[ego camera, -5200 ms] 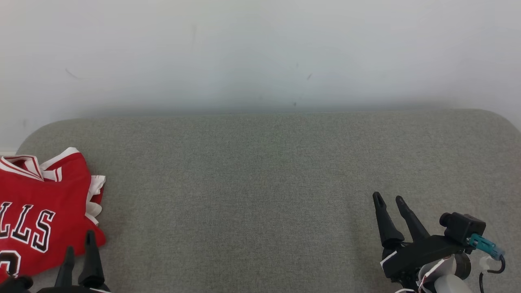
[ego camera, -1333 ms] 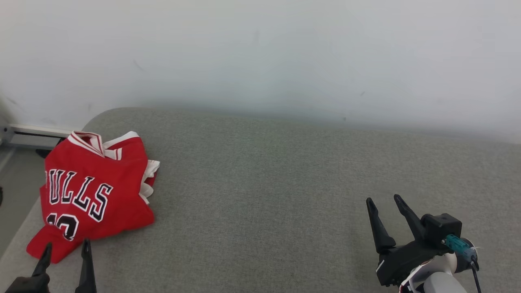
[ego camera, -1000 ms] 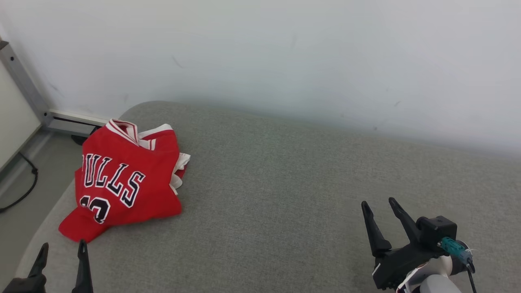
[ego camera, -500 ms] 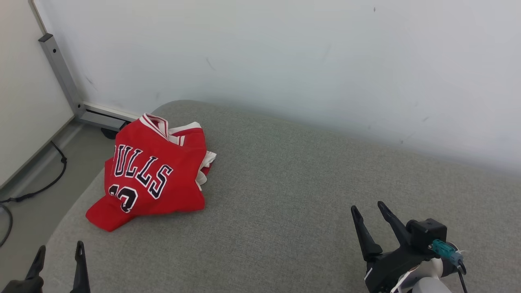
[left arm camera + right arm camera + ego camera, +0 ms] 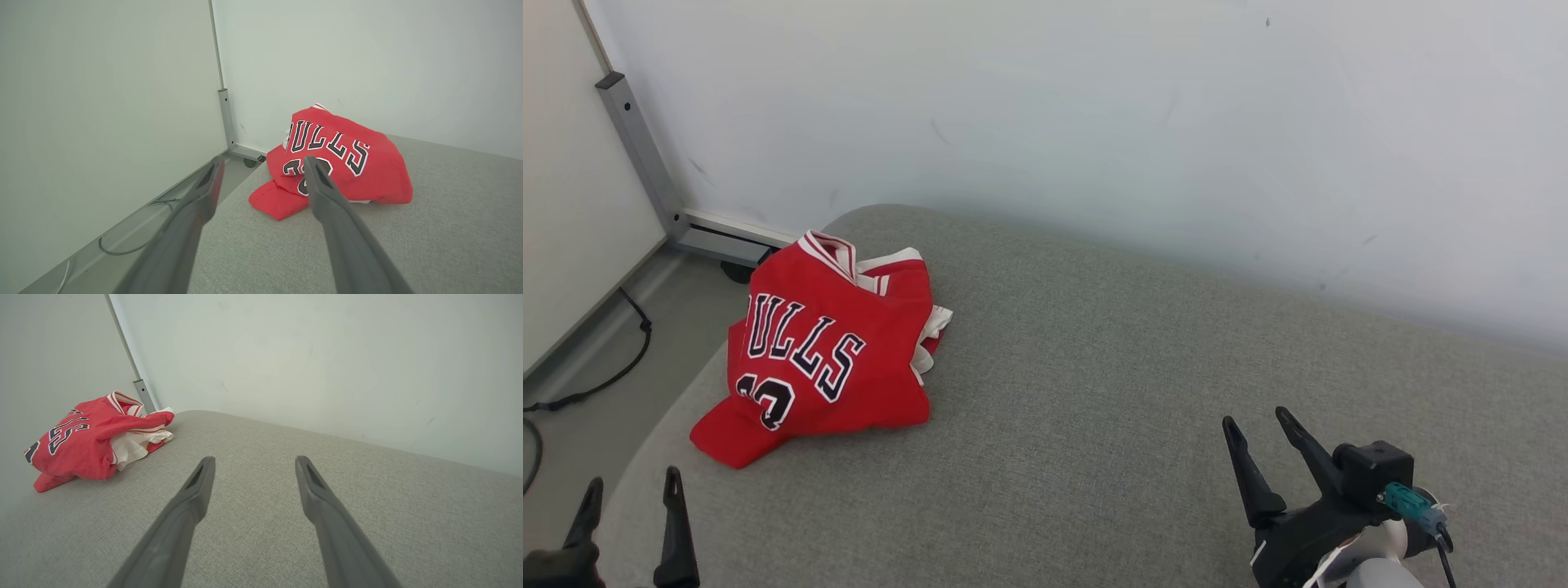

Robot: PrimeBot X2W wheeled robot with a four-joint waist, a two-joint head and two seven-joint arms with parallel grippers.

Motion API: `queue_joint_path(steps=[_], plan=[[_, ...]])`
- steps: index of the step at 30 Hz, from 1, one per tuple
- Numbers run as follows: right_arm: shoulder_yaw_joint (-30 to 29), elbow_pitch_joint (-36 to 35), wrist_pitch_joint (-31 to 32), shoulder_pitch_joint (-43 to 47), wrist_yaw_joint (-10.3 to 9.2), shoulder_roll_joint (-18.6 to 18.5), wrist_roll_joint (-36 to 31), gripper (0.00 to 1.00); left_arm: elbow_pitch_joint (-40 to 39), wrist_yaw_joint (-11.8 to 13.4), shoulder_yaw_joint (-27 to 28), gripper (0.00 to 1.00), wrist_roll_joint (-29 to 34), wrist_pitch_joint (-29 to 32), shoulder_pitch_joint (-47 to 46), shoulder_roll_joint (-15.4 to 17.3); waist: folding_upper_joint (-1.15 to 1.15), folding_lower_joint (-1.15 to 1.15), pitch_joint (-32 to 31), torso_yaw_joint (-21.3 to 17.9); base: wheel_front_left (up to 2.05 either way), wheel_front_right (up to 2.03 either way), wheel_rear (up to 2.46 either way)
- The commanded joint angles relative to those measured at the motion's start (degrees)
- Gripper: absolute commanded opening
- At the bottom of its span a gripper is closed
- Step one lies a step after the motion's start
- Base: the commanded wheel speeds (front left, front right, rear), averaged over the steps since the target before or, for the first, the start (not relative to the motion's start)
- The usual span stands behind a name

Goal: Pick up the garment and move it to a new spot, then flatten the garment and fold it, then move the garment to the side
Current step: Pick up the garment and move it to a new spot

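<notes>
At the near edge of the grey padded surface [image 5: 1111,392], the left gripper [image 5: 631,483] hangs at the surface's left end with its two fingers apart, holding nothing and touching nothing. The right gripper [image 5: 1254,418] sits well off to the right, its fingers likewise spread and empty, above bare fabric. Beyond the left gripper, ahead and slightly to its right, lies the red garment [image 5: 825,359], a crumpled jersey bunched near the left end of the surface. Its long axis runs away from the robot, from the hem corner nearest the left gripper to the striped collar at the far side. In the left wrist view the garment [image 5: 347,163] shows just past the fingertips, partly behind the right-hand finger. The left arm is judged the nearer one for the pick; the hem corner is the closest grasp point. Behind the garment stands the pale wall [image 5: 1094,122].
</notes>
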Motion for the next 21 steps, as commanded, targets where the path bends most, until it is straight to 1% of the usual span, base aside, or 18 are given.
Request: queue_joint_path(steps=[1,6,10,11,12,16,19,21], plan=[[0.04,0.05,-0.36,-0.27,-0.01,-0.35,0.19,1.00,0.14,-0.49,-0.04,1.00,-0.20,0.08,-1.70,0.71,0.00,0.00,0.13,-0.23,0.00,0.00,0.00],[0.39,0.14,-0.32,-0.86,-0.02,-0.34,-0.48,1.00,2.70,-2.48,-0.82,1.00,0.03,1.39,-7.20,2.44,0.00,0.00,0.47,-0.89,0.00,0.00,0.00],[1.40,0.04,-0.27,-1.26,-0.02,-0.35,-0.24,1.00,5.61,-4.32,-1.46,1.00,-0.96,1.35,-12.21,2.56,0.00,0.00,0.79,-2.05,0.00,0.00,0.00],[1.40,0.04,-0.27,-1.26,-0.02,-0.35,-0.24,1.00,5.61,-4.32,-1.46,1.00,-0.96,1.35,-12.21,2.56,0.00,0.00,0.79,-2.05,0.00,0.00,0.00],[1.75,-0.03,-0.23,-1.53,-0.02,-0.36,-0.27,1.00,6.92,-4.92,-1.56,1.00,-0.89,1.36,-13.34,3.17,0.00,0.00,0.91,-2.57,0.00,0.00,0.00],[2.72,-0.07,-0.07,-2.21,-0.02,-0.36,-0.52,1.00,11.65,-7.14,-1.97,1.00,-2.22,1.09,-17.76,3.53,0.00,0.00,1.43,-4.57,0.00,0.00,0.00],[3.86,-0.28,0.13,-2.67,-0.02,-0.35,-0.43,1.00,16.04,-8.66,-2.35,1.00,-2.36,1.66,-21.13,4.54,0.00,0.00,2.00,-6.35,0.00,0.00,0.00],[4.27,-0.41,0.25,-3.04,-0.02,-0.36,-0.48,1.00,18.31,-9.50,-1.98,1.00,-3.09,0.88,-23.63,4.56,0.00,0.00,2.50,-7.54,0.00,0.00,0.00]])
